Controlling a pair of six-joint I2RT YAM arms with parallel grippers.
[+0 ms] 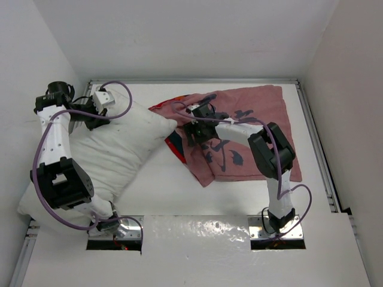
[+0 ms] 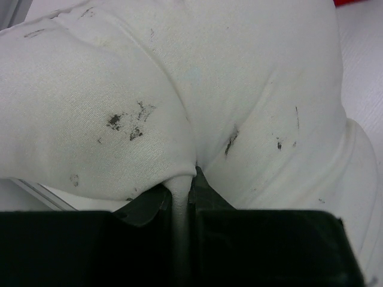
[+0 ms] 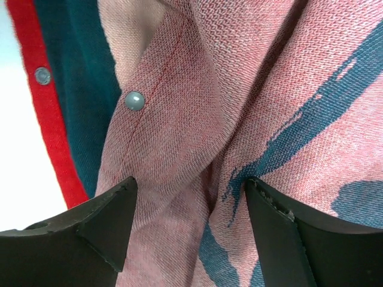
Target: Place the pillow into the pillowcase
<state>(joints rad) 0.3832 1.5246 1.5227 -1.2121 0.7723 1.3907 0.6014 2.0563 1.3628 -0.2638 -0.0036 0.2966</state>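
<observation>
top and wrist views: the pillow (image 1: 114,152) lies on the left half of the table (image 1: 173,197), one corner just beside the pillowcase (image 1: 251,110), which is spread rumpled and pale-side up on the right half toward the far wall. the left gripper (image 2: 182,194) is closed on a pinched ridge of the pillow's white cover — the fabric is squeezed thin between the jaws. the right gripper (image 3: 188,185) hangs with jaws wide apart just over the pillowcase near its red-and-teal hem, where grey snap studs (image 3: 134,100) show — nothing is gripped.
</observation>
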